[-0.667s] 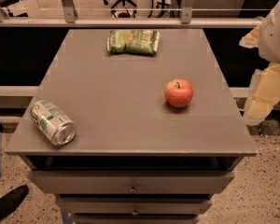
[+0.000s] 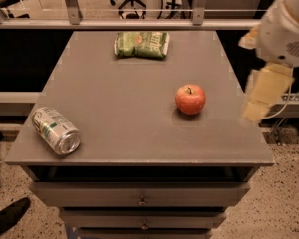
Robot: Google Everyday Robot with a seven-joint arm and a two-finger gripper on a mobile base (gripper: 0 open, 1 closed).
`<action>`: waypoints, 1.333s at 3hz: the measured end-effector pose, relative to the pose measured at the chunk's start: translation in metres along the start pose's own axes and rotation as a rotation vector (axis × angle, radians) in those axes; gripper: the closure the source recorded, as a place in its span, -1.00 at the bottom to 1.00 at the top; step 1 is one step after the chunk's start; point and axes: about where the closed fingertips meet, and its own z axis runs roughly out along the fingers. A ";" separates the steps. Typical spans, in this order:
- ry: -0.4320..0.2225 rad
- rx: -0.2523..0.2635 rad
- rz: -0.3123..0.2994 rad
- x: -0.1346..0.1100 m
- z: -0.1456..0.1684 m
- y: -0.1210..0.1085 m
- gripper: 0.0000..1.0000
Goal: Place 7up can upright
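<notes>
The 7up can (image 2: pixel 55 130) lies on its side near the front left corner of the grey table (image 2: pixel 124 93), with its shiny end facing the front right. My gripper (image 2: pixel 263 94) hangs at the right edge of the frame, just past the table's right edge. It is above floor level, to the right of the apple, and far from the can. It holds nothing that I can see.
A red apple (image 2: pixel 190 98) stands right of the table's middle. A green snack bag (image 2: pixel 141 44) lies at the back middle. A railing (image 2: pixel 139 24) runs behind the table and drawers (image 2: pixel 139 198) sit below its front edge.
My gripper and arm have moved a little left, toward the table's right edge. The can, apple and bag have not moved.
</notes>
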 end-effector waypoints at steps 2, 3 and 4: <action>-0.087 -0.103 -0.025 -0.151 0.031 0.001 -1.00; -0.092 -0.177 0.025 -0.236 0.062 0.019 -1.00; -0.070 -0.220 0.089 -0.281 0.094 0.040 -1.00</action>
